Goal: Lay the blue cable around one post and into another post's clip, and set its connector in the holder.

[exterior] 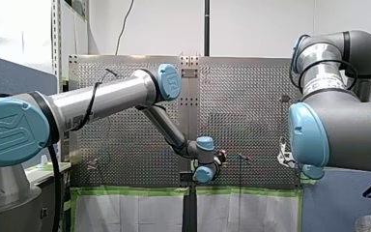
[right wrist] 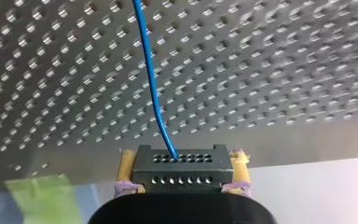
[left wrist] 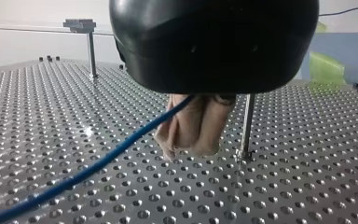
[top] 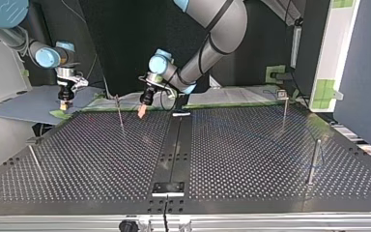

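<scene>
The perforated table [top: 251,159] fills the scene, with dark space behind it in the top view and thin posts dotted over the plate. In that view your left gripper [left wrist: 189,150] hangs above the far edge at about eleven o'clock from the table's middle. The right gripper [top: 66,102] sits further out at ten o'clock, past the plate's corner.

The left gripper's beige pads [left wrist: 193,126] are pinched together on the blue cable [left wrist: 98,163]. The cable leaves them low across the holes, on the side away from the near post [left wrist: 246,126] that stands just beside the fingers. The right gripper's yellow pads [right wrist: 240,168] clamp the dark connector [right wrist: 179,168], and the cable comes out of its face in a near-straight line over the plate.

As I read it, the cable already runs round the post at the right of the table — the block-topped post [top: 285,106] at two o'clock, likely the clip, is well apart from both grippers.

Watch three things:
- The fingers are so close to the near post that a sideways swing could knock it.
- There looks to be little slack, so if your arms part, the cable may drag through the beige pads or tug the connector askew in the yellow ones.
- Carry the cable too high and it could ride over the post's top instead of going round it.
</scene>
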Available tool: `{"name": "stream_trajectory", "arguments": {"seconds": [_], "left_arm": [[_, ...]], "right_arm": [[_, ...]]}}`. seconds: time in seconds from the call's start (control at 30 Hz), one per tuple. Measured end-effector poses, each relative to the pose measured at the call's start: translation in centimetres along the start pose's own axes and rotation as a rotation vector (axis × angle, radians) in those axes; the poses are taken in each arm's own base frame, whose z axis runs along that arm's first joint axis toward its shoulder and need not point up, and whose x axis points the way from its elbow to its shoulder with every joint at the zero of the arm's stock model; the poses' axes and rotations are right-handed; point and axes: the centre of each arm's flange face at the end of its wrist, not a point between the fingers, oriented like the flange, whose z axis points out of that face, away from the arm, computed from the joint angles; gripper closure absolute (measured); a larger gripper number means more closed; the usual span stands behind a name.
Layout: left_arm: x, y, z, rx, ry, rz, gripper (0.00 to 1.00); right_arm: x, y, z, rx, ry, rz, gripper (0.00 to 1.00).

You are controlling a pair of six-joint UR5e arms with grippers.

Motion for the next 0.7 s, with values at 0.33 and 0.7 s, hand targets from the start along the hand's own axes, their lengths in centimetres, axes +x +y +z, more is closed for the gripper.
{"name": "stream_trajectory", "arguments": {"seconds": [0.33, 0.7], "left_arm": [[-0.1, -0.7, 0.1, 0.009, 0.012, 0.020, 0.93], [0.5, 0.0, -0.6, -0.002, 0.100, 0.125, 0.35]], "right_arm": [[-2.6, 1.6, 0.9, -0.032, -0.076, -0.002, 1.00], [-3.1, 1.6, 0.7, -0.033, -0.100, 0.002, 1.00]]}}
